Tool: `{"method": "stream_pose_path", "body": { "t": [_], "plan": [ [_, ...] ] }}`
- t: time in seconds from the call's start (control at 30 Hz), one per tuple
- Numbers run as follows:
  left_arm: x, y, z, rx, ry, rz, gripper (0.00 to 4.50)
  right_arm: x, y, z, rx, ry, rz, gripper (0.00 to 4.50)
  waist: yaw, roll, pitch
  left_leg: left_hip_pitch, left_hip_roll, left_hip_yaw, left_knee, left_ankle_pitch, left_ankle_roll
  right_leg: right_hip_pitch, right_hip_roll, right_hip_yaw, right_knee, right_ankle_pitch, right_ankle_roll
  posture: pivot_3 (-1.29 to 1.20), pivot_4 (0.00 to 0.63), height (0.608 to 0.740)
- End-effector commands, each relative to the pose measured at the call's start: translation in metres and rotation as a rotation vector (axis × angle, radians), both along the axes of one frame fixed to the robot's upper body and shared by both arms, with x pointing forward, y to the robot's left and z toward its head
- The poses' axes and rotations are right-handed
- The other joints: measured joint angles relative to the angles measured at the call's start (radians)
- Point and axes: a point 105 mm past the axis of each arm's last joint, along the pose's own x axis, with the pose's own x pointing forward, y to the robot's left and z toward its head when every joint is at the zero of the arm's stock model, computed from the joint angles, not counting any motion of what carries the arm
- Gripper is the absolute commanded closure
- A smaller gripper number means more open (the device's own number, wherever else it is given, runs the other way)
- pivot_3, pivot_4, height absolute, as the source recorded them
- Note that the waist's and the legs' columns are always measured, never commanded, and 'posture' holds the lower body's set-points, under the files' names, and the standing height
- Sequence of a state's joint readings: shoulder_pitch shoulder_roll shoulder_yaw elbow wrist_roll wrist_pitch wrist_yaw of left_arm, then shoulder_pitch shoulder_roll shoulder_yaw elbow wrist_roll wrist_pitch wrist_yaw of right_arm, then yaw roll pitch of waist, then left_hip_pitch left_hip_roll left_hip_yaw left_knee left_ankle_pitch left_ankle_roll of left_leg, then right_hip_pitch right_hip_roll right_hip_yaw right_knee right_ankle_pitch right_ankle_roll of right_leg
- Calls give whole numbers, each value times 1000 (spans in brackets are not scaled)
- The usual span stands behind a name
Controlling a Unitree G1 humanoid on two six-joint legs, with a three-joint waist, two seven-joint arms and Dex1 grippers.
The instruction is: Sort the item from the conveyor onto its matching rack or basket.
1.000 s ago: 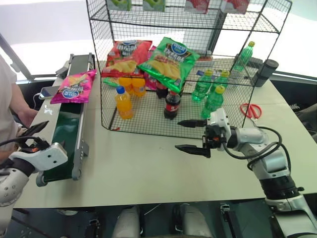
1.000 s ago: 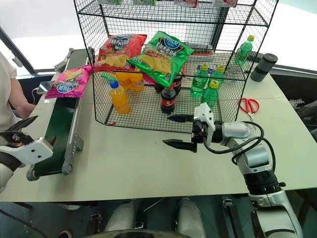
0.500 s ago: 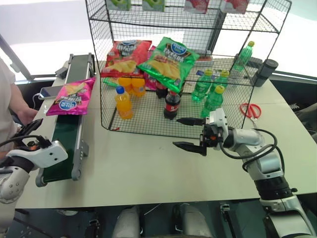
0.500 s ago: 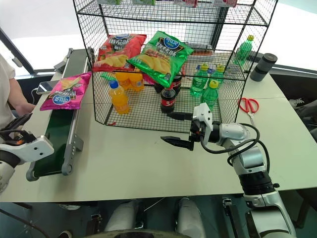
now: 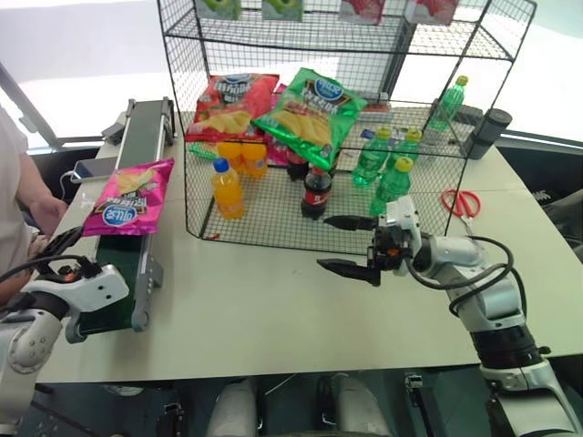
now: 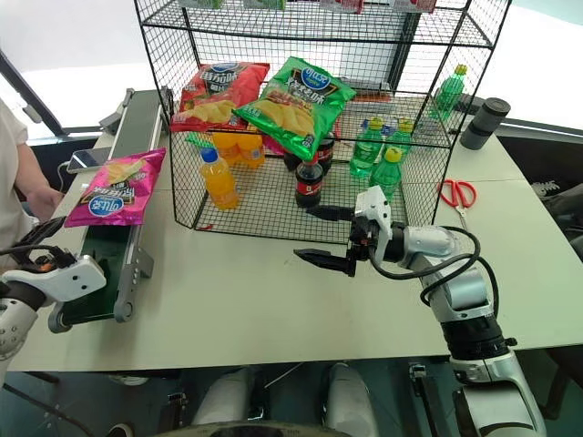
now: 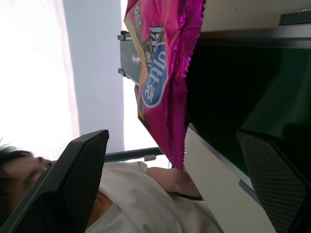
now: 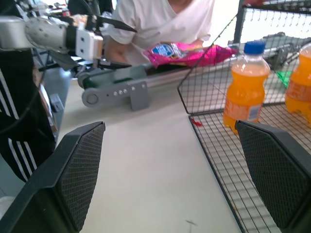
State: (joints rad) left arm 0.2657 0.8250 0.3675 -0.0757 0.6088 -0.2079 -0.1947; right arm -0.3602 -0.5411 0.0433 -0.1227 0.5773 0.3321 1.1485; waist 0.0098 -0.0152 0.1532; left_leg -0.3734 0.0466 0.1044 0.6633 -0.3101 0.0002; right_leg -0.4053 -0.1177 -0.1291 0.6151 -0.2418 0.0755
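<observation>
Magenta chip bag (image 5: 122,198) is lying flat on my dark-green conveyor (image 5: 116,270) at about ten o'clock on the surface (image 5: 264,309), overhanging the belt's outer rail, with a person's arm (image 5: 35,196) just beyond it. My left end effector (image 5: 56,258) is hovering at eight o'clock by the conveyor's near end, its fingers spread wide and gripping nothing, the bag just ahead of it. Toward twelve o'clock the black wire rack (image 5: 337,127) is holding a red chip bag (image 5: 230,106), a green chip bag (image 5: 311,105), orange bottles (image 5: 226,188), cola and green bottles. My right end effector (image 5: 348,244) is hanging at three o'clock, just in front of the rack, spread and empty. Red scissors (image 5: 464,202) are lying at two o'clock.
</observation>
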Motion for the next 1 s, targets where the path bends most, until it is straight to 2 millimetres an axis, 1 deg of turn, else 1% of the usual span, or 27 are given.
{"method": "stream_pose_path", "body": {
  "t": [0.03, 0.3, 0.63, 0.67, 0.73, 0.83, 0.97, 1.0],
  "plan": [
    [2, 0, 4, 21, -20, -12, 0, -7, -3, 12, 34, -30, 10, 45, 0, 0, 0, 0, 0, 0, 0, 0, 0, 0, 0, 0, 0, 0, 0, 0, 150, 740],
    [5, -1, -3, 14, -9, -21, 0, -5, -3, 11, 6, -57, -13, 45, 0, 0, 0, 0, 0, 0, 0, 0, 0, 0, 0, 0, 0, 0, 0, 0, 150, 740],
    [14, -7, -8, -13, 1, -55, 0, -2, 1, 11, -18, -71, -30, 45, 0, 0, 0, 0, 0, 0, 0, 0, 0, 0, 0, 0, 0, 0, 0, 0, 150, 740],
    [14, -8, -9, -20, 5, -59, 248, -2, 1, 11, -19, -73, -31, 13, 0, 0, 0, 0, 0, 0, 0, 0, 0, 0, 0, 0, 0, 0, 0, 0, 150, 740],
    [16, -9, -11, -38, 13, -67, 883, 0, 0, 11, -24, -79, -40, 0, 0, 0, 0, 0, 0, 0, 0, 0, 0, 0, 0, 0, 0, 0, 0, 0, 150, 740],
    [17, -10, -10, -48, 11, -72, 2229, 1, -1, 11, -27, -84, -48, 0, 0, 0, 0, 0, 0, 0, 0, 0, 0, 0, 0, 0, 0, 0, 0, 0, 150, 740],
    [19, -9, -7, -56, -11, -73, 4158, 2, -1, 9, -35, -87, -54, 0, 1, 0, 0, 0, 0, 0, 0, 0, 0, 0, 0, 0, 0, 0, 0, 0, 150, 740],
    [19, -7, -3, -79, -28, -65, 4435, 2, -1, 9, -35, -90, -54, 0, 2, 1, -1, 0, 0, 0, 0, 0, 0, 0, 0, 0, 0, 0, 0, 0, 150, 740]
  ]
}}
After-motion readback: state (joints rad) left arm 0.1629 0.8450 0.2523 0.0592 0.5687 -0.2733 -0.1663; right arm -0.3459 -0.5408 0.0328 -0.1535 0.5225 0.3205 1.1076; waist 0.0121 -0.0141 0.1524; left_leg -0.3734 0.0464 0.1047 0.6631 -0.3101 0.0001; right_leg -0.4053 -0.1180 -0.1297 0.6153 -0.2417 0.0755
